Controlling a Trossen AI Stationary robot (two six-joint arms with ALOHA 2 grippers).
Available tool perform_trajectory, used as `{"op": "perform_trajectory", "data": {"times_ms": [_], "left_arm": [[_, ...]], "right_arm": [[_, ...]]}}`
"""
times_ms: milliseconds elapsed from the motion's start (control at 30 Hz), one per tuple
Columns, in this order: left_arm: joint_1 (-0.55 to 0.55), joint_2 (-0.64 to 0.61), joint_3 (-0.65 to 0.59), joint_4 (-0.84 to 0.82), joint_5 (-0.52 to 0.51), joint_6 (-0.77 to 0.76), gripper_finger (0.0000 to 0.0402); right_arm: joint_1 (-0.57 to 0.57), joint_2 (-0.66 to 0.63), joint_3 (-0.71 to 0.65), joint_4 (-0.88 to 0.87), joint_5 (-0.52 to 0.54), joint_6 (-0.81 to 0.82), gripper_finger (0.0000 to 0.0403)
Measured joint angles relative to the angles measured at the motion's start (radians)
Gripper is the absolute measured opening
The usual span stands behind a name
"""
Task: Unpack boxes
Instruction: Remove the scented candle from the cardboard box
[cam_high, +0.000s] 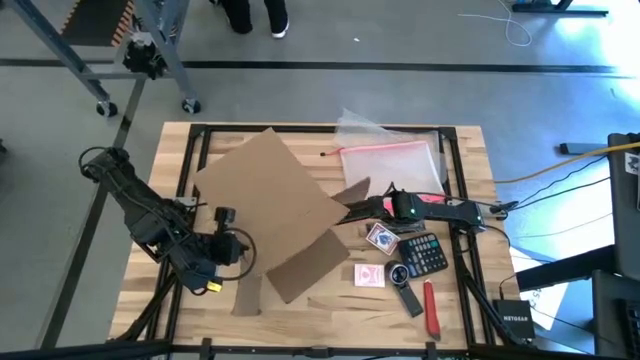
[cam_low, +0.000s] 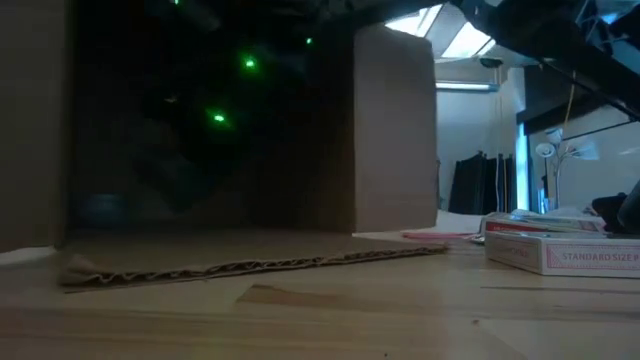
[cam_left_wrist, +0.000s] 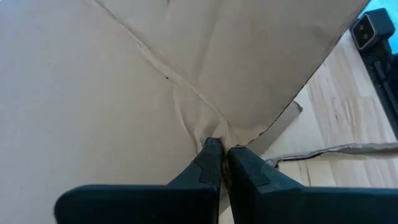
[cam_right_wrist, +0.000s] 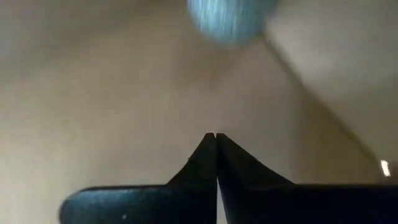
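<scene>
Emptying the box (cam_high: 270, 195)
L gripper (cam_left_wrist: 221, 146) pinched on box wall, R gripper (cam_right_wrist: 215, 135) closed inside; tip slowly.

A: Cardboard box (cam_low: 200, 130) interior reads dark at counter level; contents indistinct.
B: Beside it, the card pack (cam_low: 565, 252) is cut by the frame edge; inside the box, right end effector (cam_right_wrist: 215, 138) faces only blur.

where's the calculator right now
In the high view the calculator lies on the table's right side, just below the right arm, between the card boxes and the table edge.
</scene>
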Motion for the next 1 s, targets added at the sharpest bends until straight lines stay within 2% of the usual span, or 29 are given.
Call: {"op": "perform_trajectory", "data": {"times_ms": [333, 567, 667, 900, 1000], "left_arm": [[0.001, -0.001, -0.001, -0.003, -0.005, 0.002, 0.0004], [0.001, 0.000, -0.001, -0.003, -0.001, 0.003, 0.0004], [0.003, 0.000, -0.001, -0.004, -0.002, 0.003, 0.0004], [0.003, 0.000, -0.001, -0.003, -0.013, 0.000, 0.0004], [0.003, 0.000, -0.001, -0.003, -0.017, 0.001, 0.0004]], "right_arm": [[-0.064, 0.095, 0.000, 0.647, -0.119, -0.006, 0.0001], [-0.096, 0.166, 0.005, 0.929, -0.157, 0.016, 0.0001], [-0.112, 0.178, 0.005, 0.908, -0.146, 0.018, 0.0001], [-0.154, 0.182, 0.010, 0.683, -0.140, 0.074, 0.0001], [-0.149, 0.181, 0.011, 0.665, -0.164, 0.072, 0.0001]]}}
